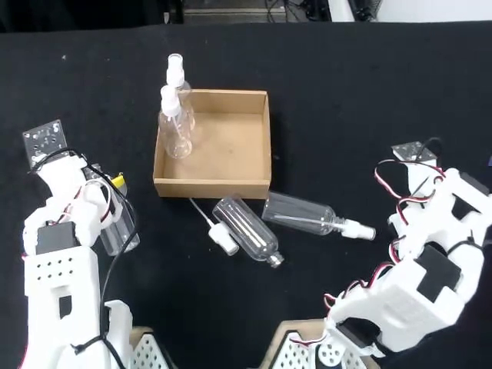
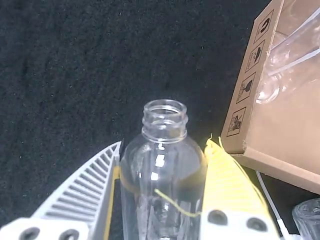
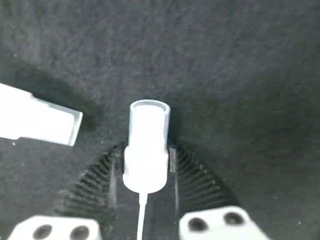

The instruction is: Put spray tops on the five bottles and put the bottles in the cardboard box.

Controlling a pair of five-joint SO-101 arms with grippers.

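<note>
**A:** The left gripper is clamped on the open bottle, near the front left corner of the cardboard box but not touching it. On the far side the right gripper is closed tight on a spray top, over the bare black table.

**B:** That's the danger, I'd say. The two halves are well apart, and the thin dip tube has to find a narrow mouth. Come in off-line and it bends or skates off the rim.

**A:** The bottle looks slick too: clear, empty plastic, smooth shoulders, ridged neck. Pressing the cap on could turn it in the jaws or squeeze it out.

**B:** The top's white, with a see-through cover over the nozzle and the tube trailing back between the jaws.

**A:** Watch the neighbours! A standing bottle is capped at the box's left wall, with a second standing bottle behind it. A lying capped bottle rests out front. A bare bottle lies there too, with a loose top beside it. A wide swing could set those rolling.
</note>
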